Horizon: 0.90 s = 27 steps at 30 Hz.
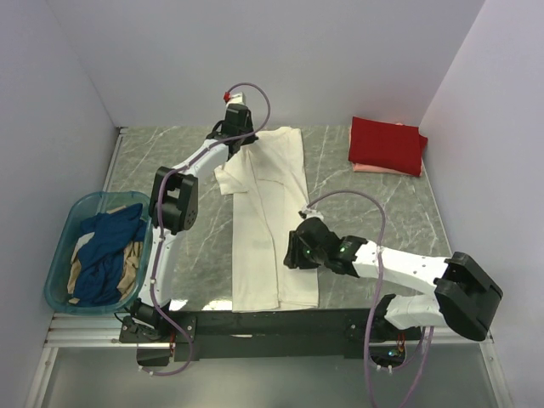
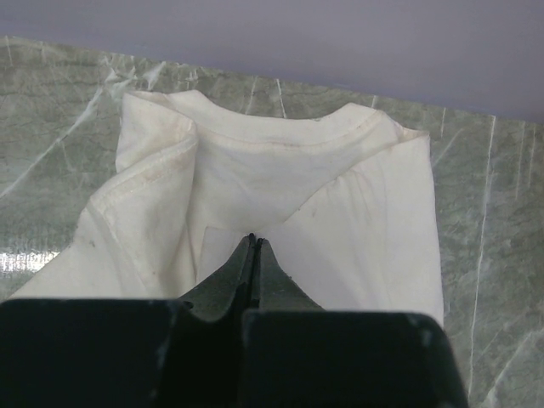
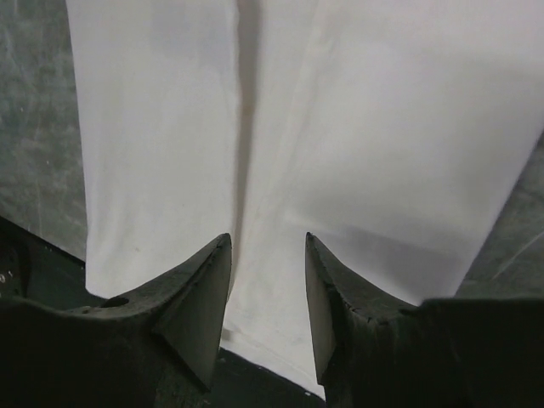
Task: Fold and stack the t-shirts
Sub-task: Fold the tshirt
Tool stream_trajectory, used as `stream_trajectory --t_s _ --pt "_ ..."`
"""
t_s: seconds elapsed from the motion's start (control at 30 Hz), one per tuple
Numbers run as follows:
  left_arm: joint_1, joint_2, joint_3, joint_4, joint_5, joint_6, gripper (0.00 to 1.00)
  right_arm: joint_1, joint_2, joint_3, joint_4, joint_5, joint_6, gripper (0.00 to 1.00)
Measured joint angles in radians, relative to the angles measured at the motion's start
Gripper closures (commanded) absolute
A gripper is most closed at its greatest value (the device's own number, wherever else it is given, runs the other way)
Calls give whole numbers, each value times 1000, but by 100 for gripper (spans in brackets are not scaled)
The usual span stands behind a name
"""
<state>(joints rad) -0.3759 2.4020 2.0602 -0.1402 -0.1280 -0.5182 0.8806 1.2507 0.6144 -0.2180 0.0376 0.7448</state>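
A cream-white t-shirt (image 1: 270, 221) lies lengthwise down the middle of the table, its sides folded in. The collar (image 2: 289, 136) shows in the left wrist view. My left gripper (image 1: 247, 138) is at the shirt's far left shoulder. Its jaws (image 2: 253, 239) are shut on the cloth, holding it up off the table. My right gripper (image 1: 292, 252) hangs over the shirt's lower right part. It (image 3: 268, 242) stands open, a finger on either side of a long crease, close to the hem. A folded red t-shirt (image 1: 388, 144) rests on a pale pink one (image 1: 371, 168) at the back right.
A teal basket (image 1: 59, 255) stands at the left edge, holding a dark blue shirt (image 1: 106, 246) and a tan one (image 1: 132, 265). Pale walls close in the back and both sides. The black rail (image 1: 280, 323) runs along the near edge under the hem.
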Motion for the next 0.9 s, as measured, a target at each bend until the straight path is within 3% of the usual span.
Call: stream_trajectory --t_s 0.3,0.63,0.9 --pt "2 0 0 0 9 -2 100 157 66 12 -36 59 99 53" --pt "2 0 -5 1 19 -2 100 180 163 74 -70 113 130 53" --pt "3 0 -8 1 29 -2 100 217 229 129 -102 141 137 65"
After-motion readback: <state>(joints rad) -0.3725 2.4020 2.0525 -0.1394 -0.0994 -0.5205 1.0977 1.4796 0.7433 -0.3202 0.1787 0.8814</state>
